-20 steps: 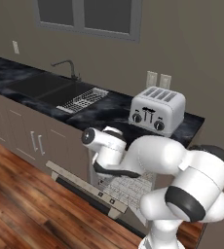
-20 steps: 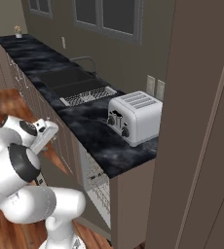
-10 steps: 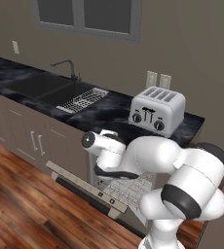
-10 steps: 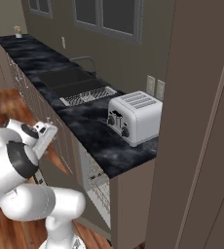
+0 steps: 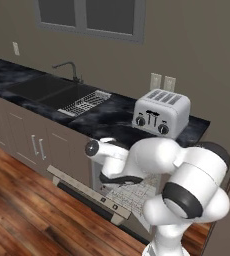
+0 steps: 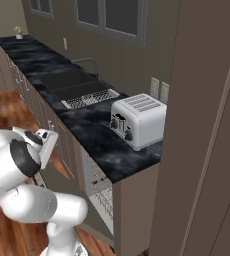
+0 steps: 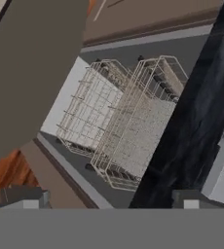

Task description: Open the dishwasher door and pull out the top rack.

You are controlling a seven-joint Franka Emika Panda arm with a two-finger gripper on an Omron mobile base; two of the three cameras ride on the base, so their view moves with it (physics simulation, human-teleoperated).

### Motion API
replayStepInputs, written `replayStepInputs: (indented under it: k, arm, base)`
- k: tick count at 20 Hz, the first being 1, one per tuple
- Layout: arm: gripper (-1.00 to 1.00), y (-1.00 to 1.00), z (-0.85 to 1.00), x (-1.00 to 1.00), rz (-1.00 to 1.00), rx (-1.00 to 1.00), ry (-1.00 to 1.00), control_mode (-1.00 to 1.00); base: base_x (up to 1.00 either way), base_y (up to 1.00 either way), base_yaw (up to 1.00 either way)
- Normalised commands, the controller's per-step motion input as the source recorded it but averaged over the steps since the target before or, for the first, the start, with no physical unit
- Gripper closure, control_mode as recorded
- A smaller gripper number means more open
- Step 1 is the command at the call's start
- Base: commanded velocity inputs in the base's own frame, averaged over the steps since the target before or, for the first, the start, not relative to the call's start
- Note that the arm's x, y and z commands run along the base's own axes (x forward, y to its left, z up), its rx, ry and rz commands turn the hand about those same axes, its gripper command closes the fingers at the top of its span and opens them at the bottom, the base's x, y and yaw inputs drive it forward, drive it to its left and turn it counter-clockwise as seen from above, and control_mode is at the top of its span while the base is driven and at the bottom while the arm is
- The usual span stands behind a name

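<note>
With the door [image 5: 89, 197] dropped open at lower centre | rack [image 7: 133, 121] mid-frame, under bench [image 6: 94, 127], not yet drawn | pincer [image 7: 106, 199] released, empty, aimed at it.

Surfaces — kitchen, by the dishwasher

Top rack [image 7: 133, 121]: thin pale wire, matt, just ahead of claw [image 7: 109, 199]. Door [image 5: 94, 192]: smooth dark grey-brown inner face, matt. Counter [image 6: 94, 132] to claw's right: black marbled stone, slight gloss. Toaster [image 5: 161, 113]: brushed silver metal. Floor [image 5: 22, 210]: reddish wood planks, glossy.
</note>
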Motion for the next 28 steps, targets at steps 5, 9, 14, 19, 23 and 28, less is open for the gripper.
replayStepInputs:
  k: [5,9,14,19,23,28]
  arm:
    - [-1.0,-0.01,-0.11,0.17,0.19,-0.12,0.16,-1.0]
    - [-1.0,-0.03,-0.2,0.03,0.18,-0.12,0.08,-1.0]
    - [-1.0,-0.12,-0.34,0.0,0.14,-0.1,0.01,-1.0]
    - [-1.0,-0.2,-0.34,0.05,0.11,-0.1,0.0,-1.0]
    - [-1.0,-0.19,-0.35,0.05,0.09,-0.11,0.0,-1.0]
    - [-1.0,-0.1,-0.32,0.0,0.07,-0.15,-0.01,-1.0]
  base:
    - [0.0,0.0,0.0]
    - [0.0,0.0,0.0]
    - [0.0,0.0,0.0]
    - [0.0,0.0,0.0]
    - [0.0,0.0,0.0]
    - [0.0,0.0,0.0]
